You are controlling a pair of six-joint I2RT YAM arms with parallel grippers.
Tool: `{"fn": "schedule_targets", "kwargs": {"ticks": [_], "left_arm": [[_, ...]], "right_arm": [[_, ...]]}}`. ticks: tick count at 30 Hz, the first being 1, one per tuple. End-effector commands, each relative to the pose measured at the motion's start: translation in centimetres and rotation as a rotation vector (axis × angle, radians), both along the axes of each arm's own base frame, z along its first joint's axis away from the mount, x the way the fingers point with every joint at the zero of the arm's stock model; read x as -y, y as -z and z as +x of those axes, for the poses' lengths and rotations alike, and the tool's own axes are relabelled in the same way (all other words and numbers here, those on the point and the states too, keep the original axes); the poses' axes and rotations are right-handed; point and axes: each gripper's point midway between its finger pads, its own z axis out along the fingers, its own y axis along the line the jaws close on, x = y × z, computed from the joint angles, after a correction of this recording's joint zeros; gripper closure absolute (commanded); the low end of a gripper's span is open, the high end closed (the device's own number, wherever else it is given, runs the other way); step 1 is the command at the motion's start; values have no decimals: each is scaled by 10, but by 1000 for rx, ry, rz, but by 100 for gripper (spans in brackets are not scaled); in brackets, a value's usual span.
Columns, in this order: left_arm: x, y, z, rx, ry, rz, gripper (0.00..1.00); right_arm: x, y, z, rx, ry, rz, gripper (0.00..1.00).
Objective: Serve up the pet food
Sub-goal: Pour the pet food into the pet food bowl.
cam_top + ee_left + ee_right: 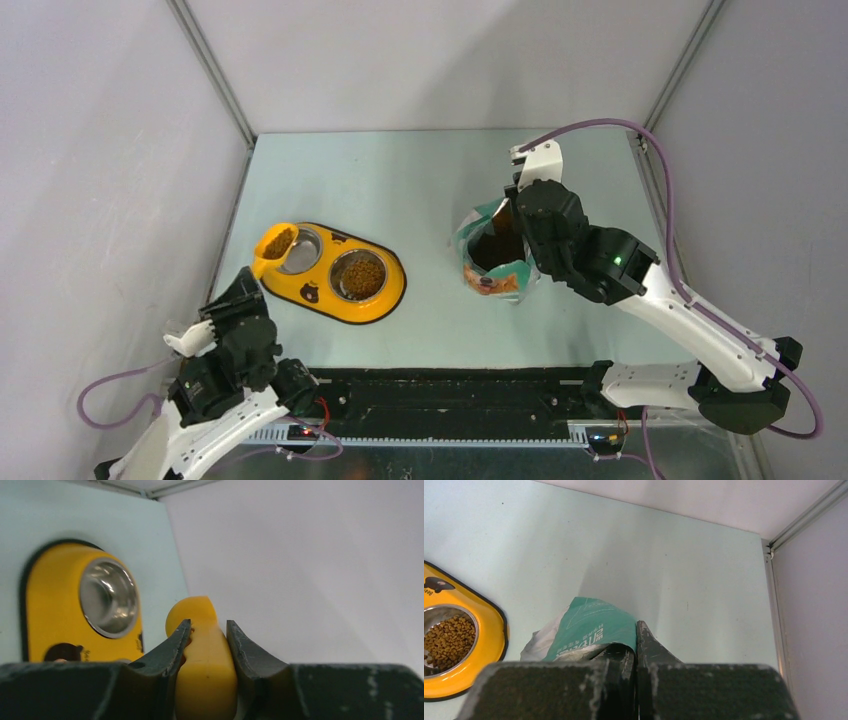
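Pet food fills the bowl of an orange scoop, which hovers at the left end of the yellow two-bowl feeder. My left gripper is shut on the scoop's handle, the fingers pressed on both of its sides. The feeder's left steel bowl is bare. Its right bowl holds pet food. My right gripper is shut on the rim of the green-and-white bag, which stands open.
A grey side wall rises close to the scoop and the left arm. Metal frame rails run up the back corners. A black rail lies along the table's near edge between the arm bases.
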Motion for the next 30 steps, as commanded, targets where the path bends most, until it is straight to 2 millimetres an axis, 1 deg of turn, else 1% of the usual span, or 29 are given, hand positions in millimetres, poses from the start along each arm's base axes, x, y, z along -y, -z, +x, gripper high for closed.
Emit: {"fn": "schedule_targets", "kwargs": {"ticks": [1, 2, 6, 11, 20, 30], "left_arm": [[-27, 0, -14, -76, -122, 164, 100], [-24, 1, -11, -80, -122, 165, 100], [-24, 7, -10, -98, -130, 170, 100], [-15, 8, -2, -106, -142, 171, 100], [-11, 15, 6, -110, -189, 157, 100], [-8, 18, 15, -146, -217, 168, 100]], "right_arm": [[27, -61, 0, 169, 103, 204, 100], [28, -60, 0, 168, 106, 203, 100], [30, -61, 0, 170, 110, 204, 100], [31, -60, 1, 170, 113, 200, 100], [32, -59, 3, 169, 122, 193, 100], [34, -58, 5, 169, 131, 188, 100]]}}
